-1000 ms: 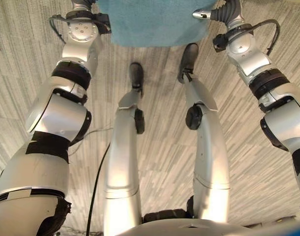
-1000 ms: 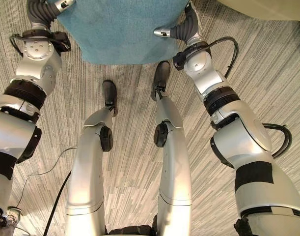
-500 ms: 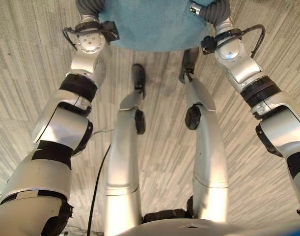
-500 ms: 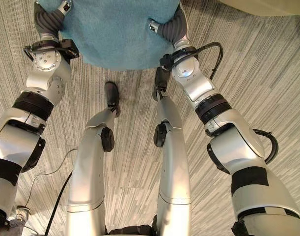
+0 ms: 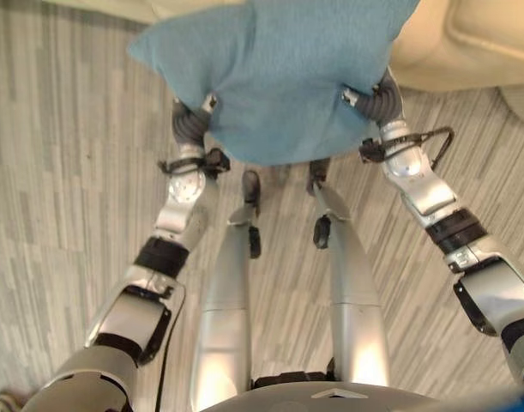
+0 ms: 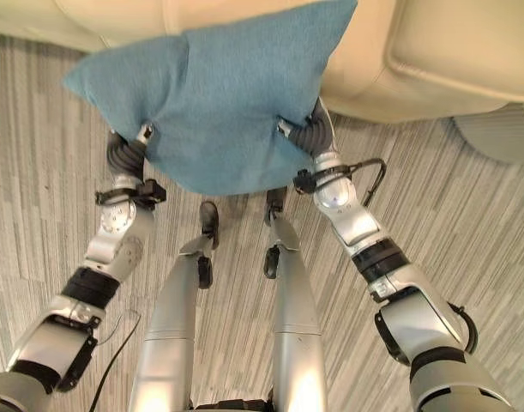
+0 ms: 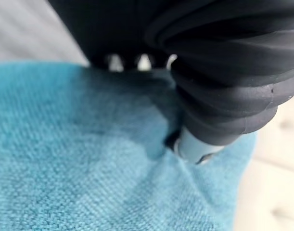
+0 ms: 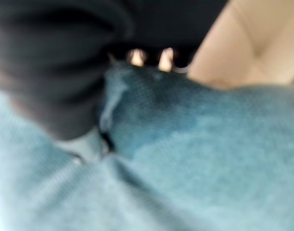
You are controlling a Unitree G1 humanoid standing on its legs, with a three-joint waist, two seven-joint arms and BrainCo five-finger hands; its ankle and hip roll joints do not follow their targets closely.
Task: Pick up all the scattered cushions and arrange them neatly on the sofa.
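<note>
Cushion (image 6: 219, 103): teal, held off floor between both hands, far edge over sofa (image 6: 450, 51) front. Left hand (image 6: 129, 150), right hand (image 6: 306, 133) equally near, fingers pinching near edge.

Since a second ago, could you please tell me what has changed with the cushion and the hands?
Both arms have lifted the blue cushion nearly straight up, so it now hangs before the cream sofa. The view shifted too. The left hand and right hand have closed on its cloth at opposite sides.

Teal fabric cushion (image 6: 214, 103), raised off floor, before cream sofa (image 6: 433, 51).
</note>
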